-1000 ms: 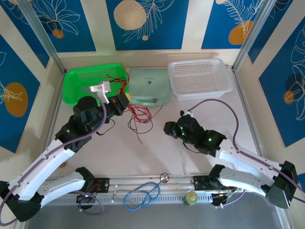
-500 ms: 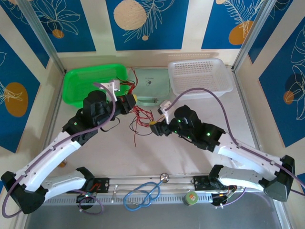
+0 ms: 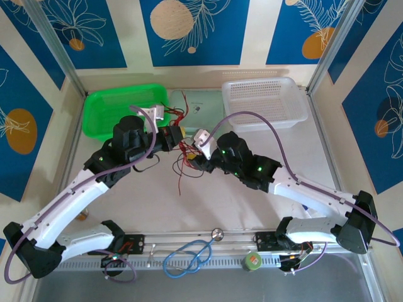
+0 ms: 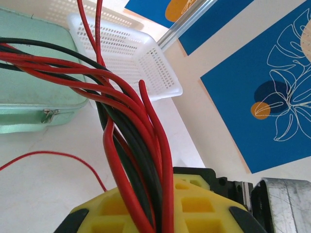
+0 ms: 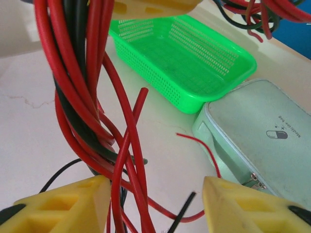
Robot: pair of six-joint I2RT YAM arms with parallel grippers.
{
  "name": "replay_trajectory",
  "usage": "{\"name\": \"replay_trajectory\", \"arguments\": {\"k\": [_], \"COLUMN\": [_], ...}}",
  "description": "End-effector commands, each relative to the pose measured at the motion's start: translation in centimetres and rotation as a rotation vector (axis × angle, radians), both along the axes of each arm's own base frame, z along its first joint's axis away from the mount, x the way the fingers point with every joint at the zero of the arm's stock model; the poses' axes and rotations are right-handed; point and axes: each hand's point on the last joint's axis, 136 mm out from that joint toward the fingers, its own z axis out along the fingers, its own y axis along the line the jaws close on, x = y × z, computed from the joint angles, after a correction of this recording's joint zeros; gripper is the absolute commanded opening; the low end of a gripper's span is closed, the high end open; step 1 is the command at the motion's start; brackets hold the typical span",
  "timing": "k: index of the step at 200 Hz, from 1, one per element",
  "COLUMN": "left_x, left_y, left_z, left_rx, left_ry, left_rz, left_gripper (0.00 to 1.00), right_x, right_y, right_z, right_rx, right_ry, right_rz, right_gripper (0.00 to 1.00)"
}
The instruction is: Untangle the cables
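Along the near rail lies a coiled blue stethoscope [image 3: 187,258]; past it, both arms meet mid-table over the cables [image 3: 182,154].

Nearest of the two, the right gripper [image 3: 192,160] has its yellow fingers [image 5: 63,204] well apart, and strands of the red and black bunch hang through the gap unpinched. Just beyond, the left gripper [image 3: 171,137] is clamped tight on the cables, which fan out from between its yellow pads [image 4: 194,208]. Loose ends trail onto the pale table [image 3: 252,207] below. At the far edge sit a green basket [image 3: 107,110], a mint zip case [image 3: 201,107] beside it, and a white basket [image 3: 264,100].
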Motion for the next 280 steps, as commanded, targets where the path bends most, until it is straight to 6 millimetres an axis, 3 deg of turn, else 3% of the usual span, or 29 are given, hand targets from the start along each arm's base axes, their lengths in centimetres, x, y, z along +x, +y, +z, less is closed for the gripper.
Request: {"name": "replay_trajectory", "arguments": {"k": [1, 18, 37, 85, 114, 134, 207, 255, 280], "left_x": [-0.6, -0.6, -0.7, -0.9, -0.7, -0.5, -0.4, -0.5, -0.4], "left_y": [0.5, 0.7, 0.8, 1.6, 2.7, 3.6, 4.1, 4.3, 4.4], "left_z": [2.0, 2.0, 2.2, 1.9, 1.7, 1.6, 1.9, 2.0, 2.3], "left_rx": [0.002, 0.008, 0.013, 0.057, 0.107, 0.132, 0.141, 0.123, 0.122], "left_ry": [-0.052, -0.055, -0.06, -0.067, -0.085, -0.098, -0.118, -0.135, -0.144], "left_rz": [-0.016, -0.012, -0.011, 0.006, 0.053, 0.089, 0.109, 0.118, 0.123], "left_gripper": [0.0, 0.0, 0.0, 0.0, 0.0, 0.0, 0.0, 0.0, 0.0], "right_x": [-0.3, -0.7, -0.7, -2.0, -3.1, -3.3, -2.1, -3.3, -4.5], "right_y": [-0.1, -0.2, -0.5, -2.0, -3.9, -5.6, -10.7, -12.2, -12.1], "right_z": [3.0, 2.9, 2.8, 3.0, 3.0, 1.9, -4.5, -11.1, -12.6], "right_rx": [0.057, 0.057, 0.058, 0.173, 0.315, 0.424, 0.801, 0.817, 0.745], "right_ry": [-0.058, -0.036, -0.01, 0.08, 0.182, 0.276, 0.624, 0.901, 0.969], "right_rz": [0.021, 0.039, 0.036, 0.047, 0.031, -0.04, -0.464, -0.72, -0.743], "right_gripper": [0.48, 0.34, 0.0, 0.0, 0.0, 0.0, 0.0, 0.0, 0.0]}}
